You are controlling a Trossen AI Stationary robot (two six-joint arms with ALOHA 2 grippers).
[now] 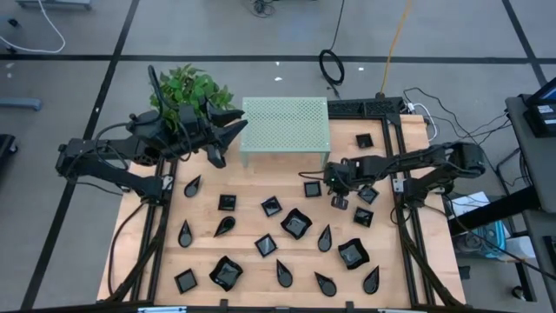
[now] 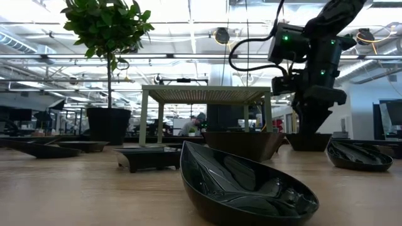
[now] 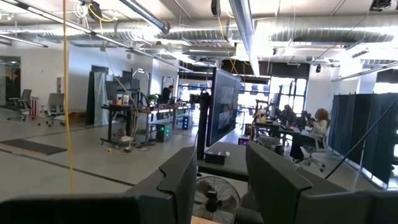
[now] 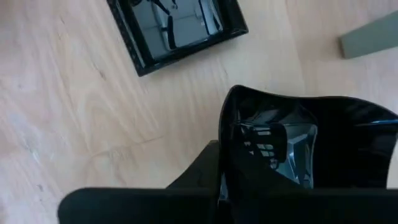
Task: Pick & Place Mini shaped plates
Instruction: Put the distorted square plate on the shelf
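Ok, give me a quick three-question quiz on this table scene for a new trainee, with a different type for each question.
1. True or false: the left pincer is shut on a plate.
2. What is the right pincer clamped on? A) a glossy black dish B) a cable C) nothing
3. Fill in: seen from above, the potted plant stands to the ___ of the green mesh rack.

Key
1. False: it stands open, holding nothing.
2. A
3. left
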